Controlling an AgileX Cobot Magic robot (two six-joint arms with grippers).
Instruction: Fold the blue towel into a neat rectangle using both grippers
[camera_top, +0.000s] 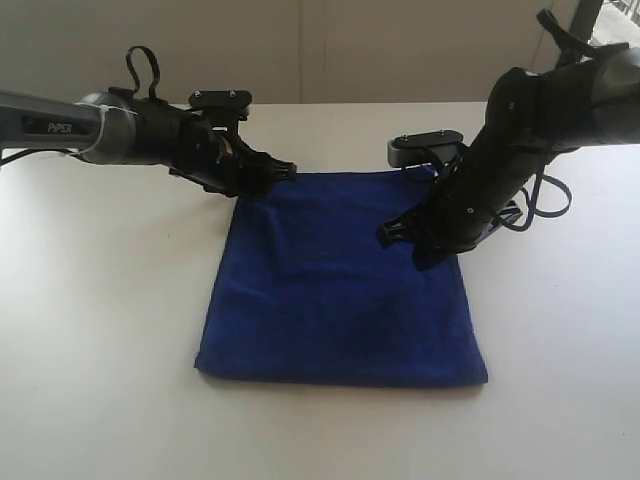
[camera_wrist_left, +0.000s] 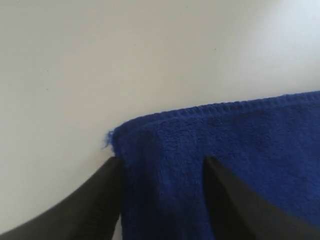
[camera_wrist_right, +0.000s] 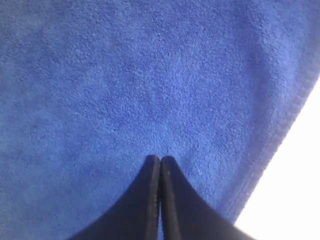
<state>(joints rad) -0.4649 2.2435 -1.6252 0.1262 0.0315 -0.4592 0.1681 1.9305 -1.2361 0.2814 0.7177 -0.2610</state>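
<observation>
Here the left gripper (camera_wrist_left: 161, 164), jaws apart and empty, straddles the blue towel's (camera_top: 340, 300) far-left corner; the closed, empty right gripper (camera_wrist_right: 160, 160) is above the cloth.

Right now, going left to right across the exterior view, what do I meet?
In order: left gripper, at the far left corner → towel, its bare middle → right gripper, over the cloth near its right edge.
</observation>
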